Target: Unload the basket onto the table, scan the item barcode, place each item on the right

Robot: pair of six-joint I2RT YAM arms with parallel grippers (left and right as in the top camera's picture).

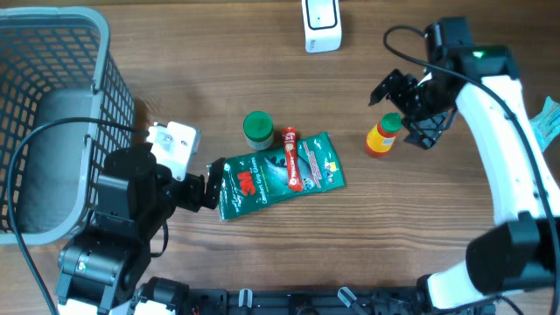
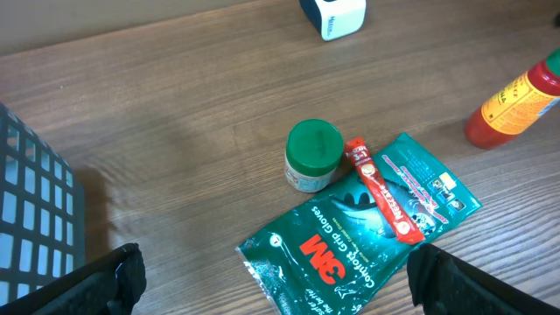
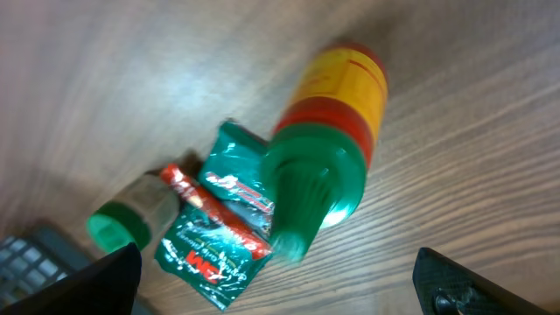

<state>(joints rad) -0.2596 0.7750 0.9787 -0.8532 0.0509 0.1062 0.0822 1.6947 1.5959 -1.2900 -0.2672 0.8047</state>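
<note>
We take the green 3M Comfort Grip Gloves packet (image 1: 276,175) as our landmark; it lies flat near the middle of the wooden counter (image 1: 201,79). The task's item, a sauce bottle (image 1: 382,136) with a yellow and red label and a green cap, stands upright on the counter to the right of the packet, apart from it. The right gripper (image 1: 404,112) hangs at the bottle, on the side away from the packet. Its fingers are spread wide and hold nothing, and in the right wrist view the bottle's cap sits between them with neither finger touching it. A white barcode scanner (image 1: 321,24) stands well beyond the packet at the far edge of the counter, well apart from the bottle. A small jar with a green lid (image 1: 257,128) stands just beside the packet's far left corner. A red stick sachet (image 1: 290,157) lies next to the jar, with its near end resting across the packet. The left gripper (image 1: 210,185) hangs high above the packet's left end, also spread wide and empty. Its fingertips do not touch the packet's edge. A grey mesh basket (image 1: 52,87) stands far to the left of the packet, beyond the left arm.
</note>
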